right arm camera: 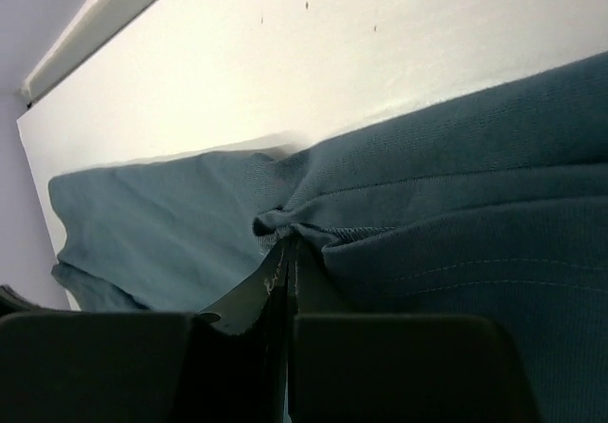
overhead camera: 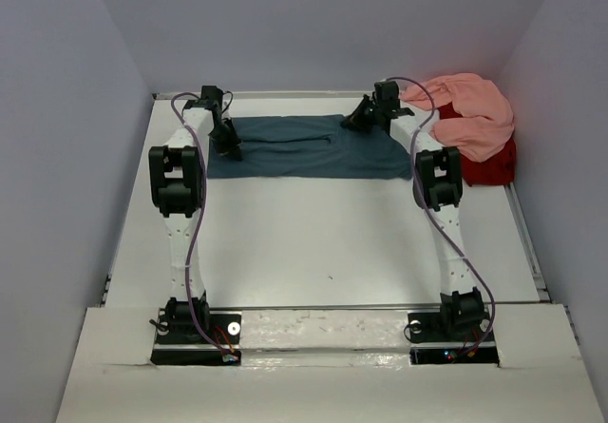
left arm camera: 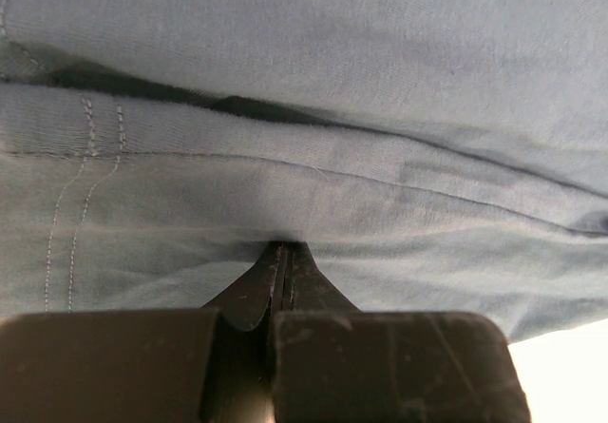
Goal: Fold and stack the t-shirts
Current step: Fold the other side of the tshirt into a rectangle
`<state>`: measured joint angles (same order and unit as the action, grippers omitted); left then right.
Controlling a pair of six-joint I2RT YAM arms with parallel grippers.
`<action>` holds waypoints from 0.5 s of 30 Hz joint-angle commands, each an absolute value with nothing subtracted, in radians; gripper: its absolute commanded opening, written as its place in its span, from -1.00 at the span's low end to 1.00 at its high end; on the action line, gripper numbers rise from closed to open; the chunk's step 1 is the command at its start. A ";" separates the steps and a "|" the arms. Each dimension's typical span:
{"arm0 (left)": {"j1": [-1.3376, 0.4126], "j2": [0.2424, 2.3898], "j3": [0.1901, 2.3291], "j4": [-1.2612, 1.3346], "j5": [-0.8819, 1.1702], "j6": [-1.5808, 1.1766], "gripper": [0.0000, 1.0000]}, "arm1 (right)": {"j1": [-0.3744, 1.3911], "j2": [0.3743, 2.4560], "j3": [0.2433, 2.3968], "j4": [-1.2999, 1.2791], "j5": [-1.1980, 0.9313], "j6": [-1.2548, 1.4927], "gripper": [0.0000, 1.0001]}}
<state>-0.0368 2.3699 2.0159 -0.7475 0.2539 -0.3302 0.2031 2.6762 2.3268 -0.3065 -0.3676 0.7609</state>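
1. The left pincer [overhead camera: 226, 141] is reaching to the far side of the table [overhead camera: 313, 242], its jaws pressed tight together and nipping a fold of the teal shirt [overhead camera: 294, 152] right at the tips.
2. The right pincer [overhead camera: 364, 119] is doing the same at the other end. Its jaws are closed to a slit, and a small bunch of teal hem is gathering just ahead of the tips.
3. The teal shirt is lying flat as a wide band stretched between the two pincers. Layered edges are showing just beyond the left pincer's tips, so I am guessing it is already doubled over once.
4. Outboard of the right pincer, off in the far corner, the pink shirt [overhead camera: 470, 109] is slumping in a loose heap on top of the red shirt [overhead camera: 494, 168]. Neither pincer is touching either one.
5. As I am reading it, the job is only starting. One shirt is partway through its folds, two are waiting unfolded, and no stack is forming anywhere yet.
6. The teal shirt is needing more folds before it can serve as the base of the stack.
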 commanded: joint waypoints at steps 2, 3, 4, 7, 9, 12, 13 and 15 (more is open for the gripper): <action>-0.029 2.319 1.960 -0.785 0.229 -0.314 -1.00 | 0.215 2.671 2.338 -0.100 -0.292 0.747 -1.00; -0.029 2.316 1.953 -0.784 0.229 -0.314 -1.00 | 0.215 2.649 2.320 -0.066 -0.288 0.741 -1.00; -0.031 2.313 1.950 -0.784 0.229 -0.318 -1.00 | 0.215 2.639 2.298 -0.028 -0.281 0.736 -1.00; -0.032 2.307 1.947 -0.785 0.227 -0.314 -1.00 | 0.215 2.596 2.244 0.098 -0.276 0.712 -1.00; -0.032 2.304 1.945 -0.790 0.227 -0.316 -1.00 | 0.215 2.582 2.252 0.120 -0.285 0.689 -1.00; -0.032 2.299 1.951 -0.793 0.227 -0.316 -1.00 | 0.215 2.521 2.237 0.130 -0.311 0.670 -0.96; -0.032 2.296 1.954 -0.796 0.226 -0.316 -1.00 | 0.215 2.502 2.227 0.130 -0.313 0.664 -0.93; -0.032 2.293 1.963 -0.801 0.224 -0.316 -1.00 | 0.215 2.461 2.200 0.129 -0.318 0.657 -0.82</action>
